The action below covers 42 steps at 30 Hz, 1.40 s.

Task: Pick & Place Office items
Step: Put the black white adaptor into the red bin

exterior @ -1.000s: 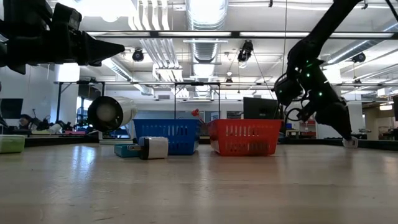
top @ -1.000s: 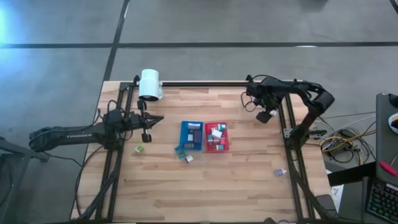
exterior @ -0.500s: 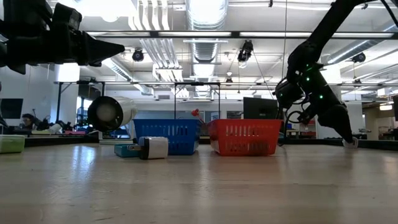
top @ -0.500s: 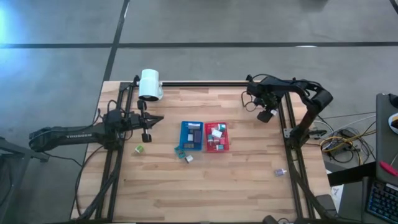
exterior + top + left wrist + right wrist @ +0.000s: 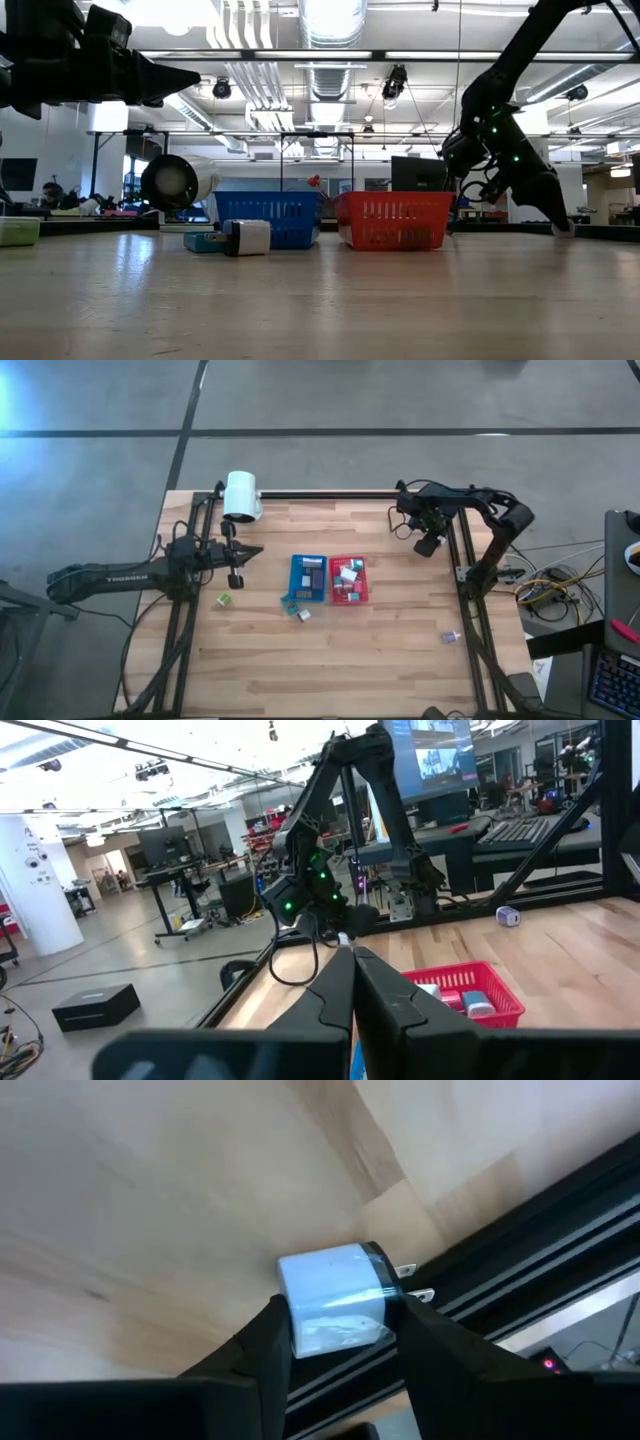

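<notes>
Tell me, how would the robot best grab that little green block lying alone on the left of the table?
Probably from straight above, pinching two opposite flat sides of the green block. It looks boxy, lies low on the bare table with nothing touching it, so either pair of sides seems free. The left gripper hangs closest.

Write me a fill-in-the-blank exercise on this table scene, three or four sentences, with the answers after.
1. The right end effector is shut on a white ____ with two metal prongs.
2. Seen from above, the red tray sits directly to the ____ of the blue tray.
3. The left end effector has its fingers ____ and holds nothing.
4. A small ____ block lies alone on the wood near the left arm.

Answers: plug adapter; right; shut; green
</notes>
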Each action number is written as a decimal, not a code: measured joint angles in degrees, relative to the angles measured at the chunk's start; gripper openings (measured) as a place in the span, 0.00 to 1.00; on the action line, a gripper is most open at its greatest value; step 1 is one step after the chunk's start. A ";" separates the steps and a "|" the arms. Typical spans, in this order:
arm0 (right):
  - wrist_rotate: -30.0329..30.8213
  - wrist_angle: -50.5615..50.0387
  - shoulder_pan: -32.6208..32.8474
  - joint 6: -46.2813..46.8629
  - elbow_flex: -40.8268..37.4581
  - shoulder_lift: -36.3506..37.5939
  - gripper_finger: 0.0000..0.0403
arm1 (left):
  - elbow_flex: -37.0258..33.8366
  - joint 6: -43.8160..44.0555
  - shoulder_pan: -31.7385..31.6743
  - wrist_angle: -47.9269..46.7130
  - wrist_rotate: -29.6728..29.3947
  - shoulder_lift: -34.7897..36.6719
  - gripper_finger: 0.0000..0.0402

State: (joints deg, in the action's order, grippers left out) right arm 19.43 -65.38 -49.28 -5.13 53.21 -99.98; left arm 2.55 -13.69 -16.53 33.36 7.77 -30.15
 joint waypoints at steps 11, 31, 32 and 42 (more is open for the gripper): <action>-1.52 -0.31 1.33 -0.02 -0.09 2.60 0.34 | 0.00 0.00 0.00 0.00 0.02 0.00 0.03; -30.57 37.48 27.72 3.59 -9.52 47.65 0.34 | 0.00 0.63 0.04 0.00 0.07 0.00 0.03; -30.32 38.84 29.06 3.98 -10.38 50.30 0.34 | 0.00 0.63 0.04 0.00 0.07 0.02 0.03; -29.74 62.75 32.63 3.79 -27.87 71.56 0.34 | 0.00 0.63 0.02 0.00 0.07 0.00 0.03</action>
State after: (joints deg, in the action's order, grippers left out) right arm -10.30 -2.63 -16.64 -1.33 25.34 -28.42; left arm 2.55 -13.06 -16.51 33.36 7.84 -30.15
